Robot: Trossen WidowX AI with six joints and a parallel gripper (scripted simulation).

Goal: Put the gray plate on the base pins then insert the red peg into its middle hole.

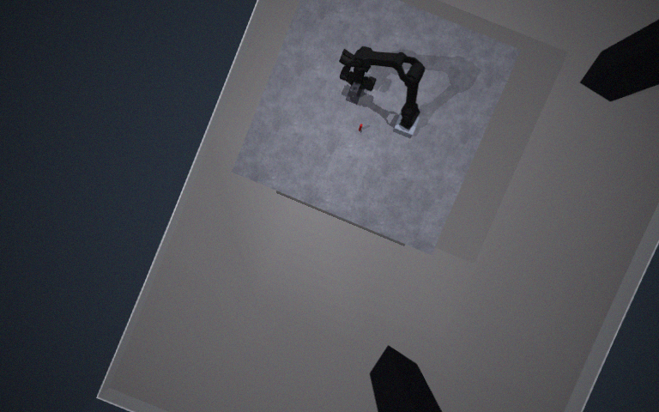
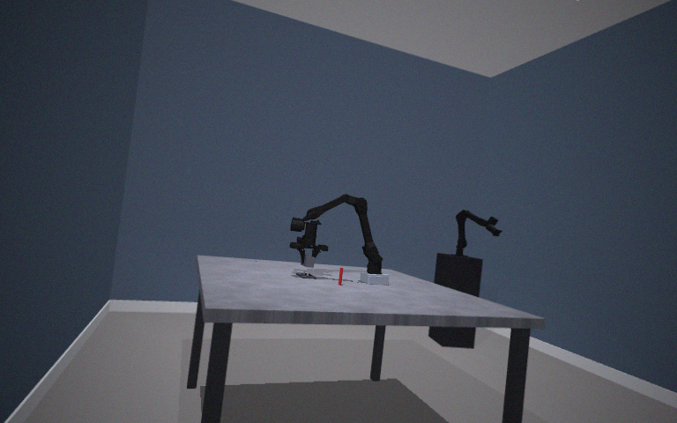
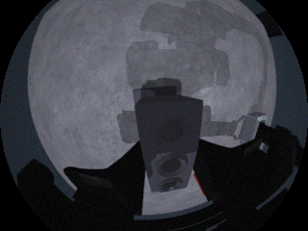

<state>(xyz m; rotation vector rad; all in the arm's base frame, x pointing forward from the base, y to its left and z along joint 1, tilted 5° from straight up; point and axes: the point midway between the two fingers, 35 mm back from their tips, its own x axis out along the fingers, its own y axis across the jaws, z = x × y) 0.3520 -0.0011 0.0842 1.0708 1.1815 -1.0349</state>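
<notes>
My gripper [image 2: 308, 257] [image 3: 164, 139] is shut on the gray plate [image 1: 355, 90] [image 2: 308, 262] [image 3: 170, 115]. The plate is tilted, not flat, with its holed face turned to the wrist camera. It hangs a little above the dark base [image 2: 305, 275] [image 3: 165, 90] and hides most of it in the wrist view. The base lies on the table; its two pins cannot be made out clearly. The red peg [image 1: 360, 127] [image 2: 340, 276] stands upright on the table, apart from plate and base. A sliver of it shows beside the right finger in the wrist view [image 3: 199, 185].
The arm's white mounting block [image 1: 404, 130] [image 2: 375, 278] stands on the gray table [image 1: 311, 160] [image 2: 279, 296], to the right of the peg. A second dark arm [image 2: 462, 234] stands on a black pedestal [image 2: 457, 271] away from the table. The arm's shadows fall around the base.
</notes>
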